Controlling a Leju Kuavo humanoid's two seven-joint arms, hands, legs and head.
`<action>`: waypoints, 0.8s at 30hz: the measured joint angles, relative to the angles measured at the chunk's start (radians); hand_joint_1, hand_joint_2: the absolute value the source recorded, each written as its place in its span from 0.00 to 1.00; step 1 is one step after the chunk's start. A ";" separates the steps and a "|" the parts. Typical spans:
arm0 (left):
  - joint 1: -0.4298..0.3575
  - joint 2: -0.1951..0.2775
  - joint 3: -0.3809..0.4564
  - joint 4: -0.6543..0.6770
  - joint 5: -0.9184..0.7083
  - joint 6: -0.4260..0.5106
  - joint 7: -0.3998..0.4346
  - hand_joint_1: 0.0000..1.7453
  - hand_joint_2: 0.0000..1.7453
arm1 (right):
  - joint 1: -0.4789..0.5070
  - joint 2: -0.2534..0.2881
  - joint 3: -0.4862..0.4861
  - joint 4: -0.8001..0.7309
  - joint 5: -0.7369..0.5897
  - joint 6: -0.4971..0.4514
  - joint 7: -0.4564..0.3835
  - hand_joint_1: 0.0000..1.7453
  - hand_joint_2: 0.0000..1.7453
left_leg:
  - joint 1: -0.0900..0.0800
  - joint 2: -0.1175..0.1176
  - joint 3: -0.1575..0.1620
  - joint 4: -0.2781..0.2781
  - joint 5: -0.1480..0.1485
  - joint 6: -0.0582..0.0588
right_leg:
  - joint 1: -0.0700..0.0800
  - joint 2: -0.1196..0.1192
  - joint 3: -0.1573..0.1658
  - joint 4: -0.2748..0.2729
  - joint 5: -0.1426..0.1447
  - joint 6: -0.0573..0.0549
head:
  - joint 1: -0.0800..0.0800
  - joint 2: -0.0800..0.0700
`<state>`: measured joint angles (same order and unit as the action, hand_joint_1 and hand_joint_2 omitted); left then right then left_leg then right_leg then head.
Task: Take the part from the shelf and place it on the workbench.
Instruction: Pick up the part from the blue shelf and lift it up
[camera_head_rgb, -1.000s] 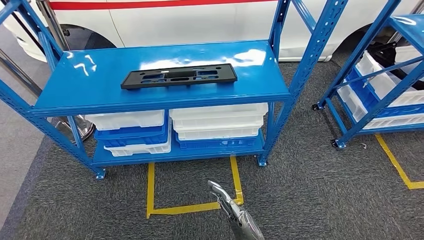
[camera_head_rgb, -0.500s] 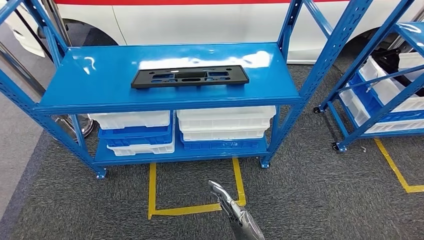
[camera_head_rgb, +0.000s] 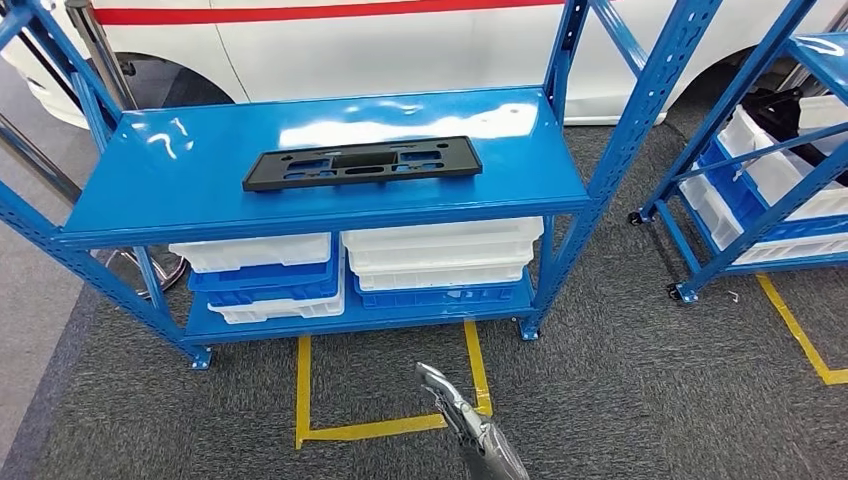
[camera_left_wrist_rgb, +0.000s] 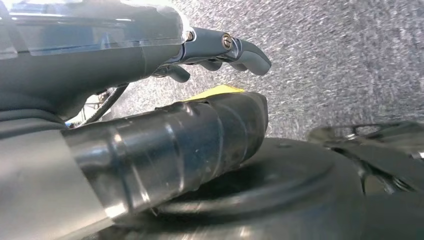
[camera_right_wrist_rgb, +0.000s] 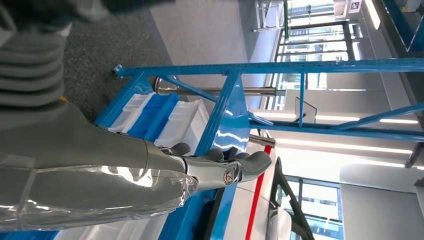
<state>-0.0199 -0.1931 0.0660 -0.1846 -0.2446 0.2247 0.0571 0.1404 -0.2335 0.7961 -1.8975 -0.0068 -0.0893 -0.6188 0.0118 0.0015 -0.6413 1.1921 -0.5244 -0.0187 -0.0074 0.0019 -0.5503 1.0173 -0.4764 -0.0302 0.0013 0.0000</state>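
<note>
One black part (camera_head_rgb: 362, 163) on shelf (camera_head_rgb: 180, 185)

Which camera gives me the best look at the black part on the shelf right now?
The head view: the black part lies flat and whole on the blue shelf's upper deck, nothing covering it. The right wrist view catches the shelf frame and bins beyond the robot hand, the left wrist view carpet; I cannot make out the part there.

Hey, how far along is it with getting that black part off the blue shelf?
Nothing is done yet: the black part lies flat on the blue shelf, untouched. The right hand is raised in front of the shelf, holding nothing; the left hand is empty too. Reaching, grasping and carrying to the workbench remain.
</note>
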 joint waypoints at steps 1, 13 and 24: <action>0.000 0.000 0.000 0.000 0.000 0.000 0.000 0.00 0.00 | 0.000 0.000 0.000 0.000 0.001 0.000 0.000 0.00 0.00 | 0.000 0.000 0.028 -0.067 0.033 0.001 | 0.001 0.001 0.004 0.003 -0.006 0.004 | 0.000 0.000; -0.002 0.001 0.002 0.001 0.000 -0.002 0.000 0.00 0.00 | 0.003 -0.001 0.000 -0.004 0.005 0.000 -0.001 0.00 0.00 | -0.003 0.000 0.092 -0.182 0.050 0.062 | -0.006 0.000 -0.148 0.293 -0.127 0.055 | 0.002 0.000; -0.005 0.000 0.003 0.001 0.000 -0.002 -0.001 0.00 0.00 | 0.004 0.000 0.000 -0.006 0.008 0.000 -0.002 0.00 0.00 | -0.008 -0.002 0.100 -0.116 -0.027 0.014 | -0.005 0.001 -0.014 0.002 0.006 0.009 | 0.001 0.000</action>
<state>-0.0246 -0.1926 0.0690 -0.1839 -0.2446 0.2232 0.0557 0.1443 -0.2339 0.7961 -1.9034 0.0008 -0.0891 -0.6204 0.0040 -0.0007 -0.5410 1.0757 -0.5513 -0.0048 -0.0126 0.0029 -0.5647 1.0189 -0.4699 -0.0207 0.0026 0.0000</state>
